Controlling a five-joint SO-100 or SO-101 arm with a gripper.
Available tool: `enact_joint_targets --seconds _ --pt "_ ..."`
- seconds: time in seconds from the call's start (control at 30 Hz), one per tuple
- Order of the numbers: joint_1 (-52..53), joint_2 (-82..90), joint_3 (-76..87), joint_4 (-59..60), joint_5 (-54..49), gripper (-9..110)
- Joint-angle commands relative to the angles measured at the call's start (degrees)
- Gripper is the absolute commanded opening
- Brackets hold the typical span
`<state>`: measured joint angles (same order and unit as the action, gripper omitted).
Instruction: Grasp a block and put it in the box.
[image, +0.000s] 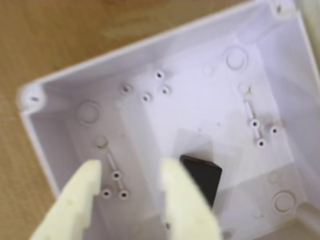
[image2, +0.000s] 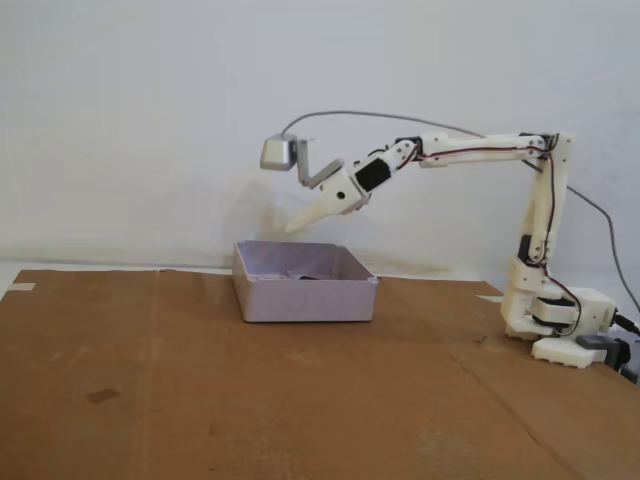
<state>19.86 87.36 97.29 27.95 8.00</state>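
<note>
The box (image: 150, 47) fills the wrist view, a pale lavender tray with screw posts on its floor. The black block (image: 205, 177) lies on that floor toward the lower right, its left edge hidden behind my right finger. My gripper (image: 131, 165) is open; its two cream fingers are apart with only the box floor showing between them. In the fixed view the gripper (image2: 295, 225) hangs a little above the box (image2: 305, 298), tilted down toward its far left part, and touches nothing.
The box stands on a brown cardboard-covered table (image2: 200, 380). The arm's base (image2: 555, 320) is at the right, with a cable running off to the right. A grey camera housing (image2: 278, 152) rides above the gripper. A white wall is behind.
</note>
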Motion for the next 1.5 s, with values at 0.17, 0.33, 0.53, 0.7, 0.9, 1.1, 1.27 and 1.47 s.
enact_joint_targets --seconds 0.17,0.33,0.53,0.7,0.9,1.1,1.27,1.47 --pt "-2.02 16.08 -6.59 -1.76 -0.62 0" --pt "-2.99 19.34 -6.33 -1.67 -0.62 0" --pt "-4.04 20.92 -6.33 -1.67 -0.62 0" --pt "-6.24 23.64 -4.92 -1.67 -0.62 0" --pt "-8.79 30.06 1.93 -1.67 -0.62 0" --pt "-11.16 35.42 8.17 -1.67 -0.62 0" --pt "-12.66 39.46 14.77 -1.76 -0.62 0" --pt "-12.39 46.41 23.12 -2.46 -0.62 0"
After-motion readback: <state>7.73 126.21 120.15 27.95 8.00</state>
